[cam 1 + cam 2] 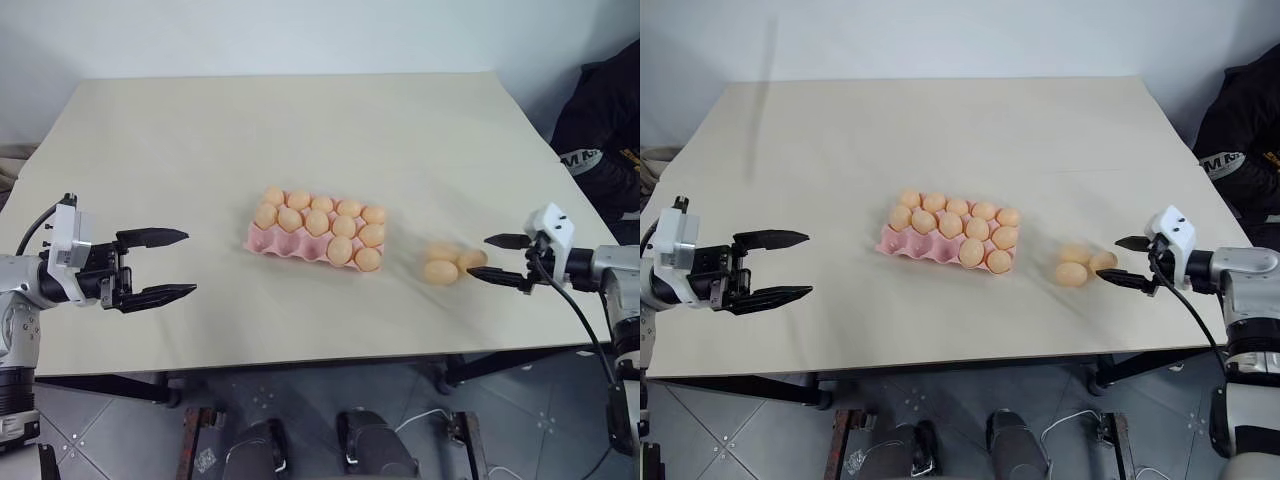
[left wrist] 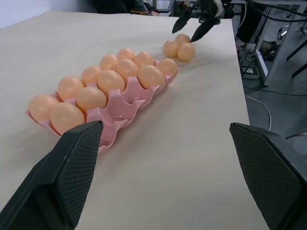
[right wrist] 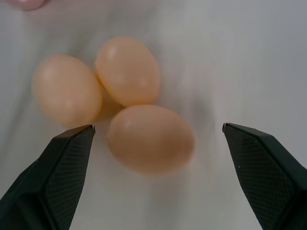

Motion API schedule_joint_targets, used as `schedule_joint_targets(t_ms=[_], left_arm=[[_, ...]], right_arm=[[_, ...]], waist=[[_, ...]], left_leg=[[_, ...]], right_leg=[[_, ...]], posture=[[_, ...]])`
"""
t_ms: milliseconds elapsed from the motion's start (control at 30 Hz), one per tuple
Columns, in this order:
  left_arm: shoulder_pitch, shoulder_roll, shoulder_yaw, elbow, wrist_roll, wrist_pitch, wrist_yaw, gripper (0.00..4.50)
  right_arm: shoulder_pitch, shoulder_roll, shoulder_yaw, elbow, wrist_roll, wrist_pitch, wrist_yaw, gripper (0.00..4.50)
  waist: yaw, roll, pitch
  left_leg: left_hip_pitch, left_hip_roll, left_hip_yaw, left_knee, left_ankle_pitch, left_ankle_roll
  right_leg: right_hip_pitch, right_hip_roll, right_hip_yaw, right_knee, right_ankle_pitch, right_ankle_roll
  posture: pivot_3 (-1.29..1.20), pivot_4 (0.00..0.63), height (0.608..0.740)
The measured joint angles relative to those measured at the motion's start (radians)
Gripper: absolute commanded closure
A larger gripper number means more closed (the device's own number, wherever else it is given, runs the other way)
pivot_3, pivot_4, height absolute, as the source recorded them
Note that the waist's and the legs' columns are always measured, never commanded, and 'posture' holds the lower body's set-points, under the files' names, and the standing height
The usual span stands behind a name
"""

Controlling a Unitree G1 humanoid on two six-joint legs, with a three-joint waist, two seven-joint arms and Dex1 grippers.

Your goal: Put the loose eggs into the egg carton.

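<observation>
The pink egg carton [image 1: 258,243] lies mid-table with several pale orange eggs in it; three cups at the left end of its near row are bare. Three loose eggs [image 1: 440,272] huddle together to its right, seen close up in the right wrist view [image 3: 149,138]. My right gripper [image 1: 478,258] is open and low over the table, its fingers either side of the rightmost egg [image 1: 472,259], with no touch visible. My left gripper [image 1: 190,263] hovers open and holding nothing, left of the carton [image 2: 120,117] and well apart from it.
The beige table [image 1: 300,120] has wide bare areas behind and in front of the carton. A dark jacket [image 1: 605,130] sits beyond the table's far right corner. The table's near edge runs just below both grippers.
</observation>
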State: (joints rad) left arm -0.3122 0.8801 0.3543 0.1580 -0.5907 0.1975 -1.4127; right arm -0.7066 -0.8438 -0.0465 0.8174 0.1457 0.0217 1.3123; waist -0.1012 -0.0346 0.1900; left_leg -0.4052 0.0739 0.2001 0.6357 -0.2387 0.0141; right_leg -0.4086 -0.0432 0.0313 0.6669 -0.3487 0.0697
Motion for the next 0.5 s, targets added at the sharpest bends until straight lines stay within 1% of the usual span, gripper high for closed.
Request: schedule_joint_targets(t_ms=[167,267,367,433,500], left_arm=[[0.014,0.0,0.005,-0.033,-0.003,0.012,0.02,0.0],[0.018,0.0,0.022,-0.037,-0.006,0.014,0.026,0.0],[0.021,0.0,0.022,-0.04,-0.007,0.017,0.031,0.0],[0.023,0.0,0.022,-0.04,-0.007,0.019,0.035,0.0],[0.023,0.0,0.022,-0.04,-0.007,0.019,0.037,0.0]], right_arm=[[-0.055,0.031,0.059,0.083,-0.066,-0.057,-0.006,0.04],[-0.068,0.031,0.077,0.115,-0.09,-0.075,-0.009,0.04],[-0.074,0.031,0.078,0.136,-0.099,-0.095,-0.021,0.67],[-0.077,0.031,0.078,0.138,-0.099,-0.109,-0.024,1.34],[-0.085,0.031,0.077,0.137,-0.098,-0.108,-0.024,2.11]], waist=[[-0.007,0.0,0.0],[-0.01,0.0,0.0],[-0.011,0.0,0.0],[-0.011,0.0,0.0],[-0.013,0.0,0.0]], left_leg=[[0.0,0.0,0.0,0.0,0.0,0.0],[0.0,0.0,0.0,0.0,0.0,0.0],[0.0,0.0,0.0,0.0,0.0,0.0],[0.0,0.0,0.0,0.001,0.0,0.0],[0.0,0.0,0.0,0.001,0.0,0.0]], right_leg=[[0.0,0.0,0.0,0.0,0.0,0.0],[0.0,0.0,0.0,0.0,0.0,0.0],[0.0,0.0,0.0,0.0,0.0,0.0],[0.0,0.0,0.0,0.001,0.0,0.0],[0.0,0.0,0.0,0.002,0.0,0.0]], posture=[[0.0,0.15,0.74],[0.0,0.15,0.74],[0.0,0.15,0.74],[0.0,0.15,0.74],[0.0,0.15,0.74]])
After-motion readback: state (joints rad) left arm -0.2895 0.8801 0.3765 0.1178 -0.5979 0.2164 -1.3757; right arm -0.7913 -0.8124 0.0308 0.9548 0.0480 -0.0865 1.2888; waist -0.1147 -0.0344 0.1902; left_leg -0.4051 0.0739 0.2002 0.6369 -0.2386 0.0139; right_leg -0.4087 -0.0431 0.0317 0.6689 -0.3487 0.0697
